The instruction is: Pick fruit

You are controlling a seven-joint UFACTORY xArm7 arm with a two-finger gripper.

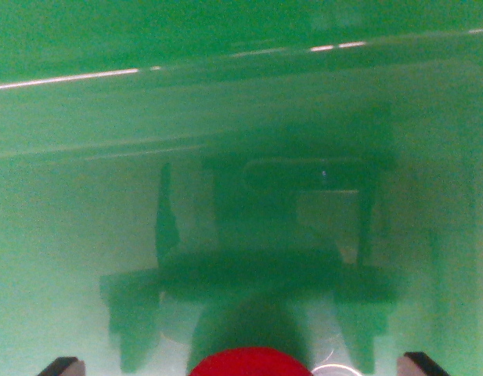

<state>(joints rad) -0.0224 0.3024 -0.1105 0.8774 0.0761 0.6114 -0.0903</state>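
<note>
Wrist view: filled almost wholly by a glossy green surface (84, 258), close to the lens and blurred. Across the upper part, a raised edge or rim (225, 70) running slightly upward toward the wrist view's right, catching thin white streaks of light. Whether a container's wall or floor, or something else, cannot be told; no contents visible beyond the items below.

In the middle, a dark, hazy reflection or shadow (264, 266) of the arm's own hardware on the green sheen, shapes too soft to name in detail.

At the bottom edge, centred, the top of a rounded red fruit (249, 363), only its upper curve in frame. Flanking it, two dark fingertips (63, 366) of the pincer (243, 365), one in the lower corner on the wrist view's left, the other on the wrist view's right, well apart from each other and clear of the fruit on both sides. Pincer spread wide, grasping nothing, fruit sitting between its tips.
</note>
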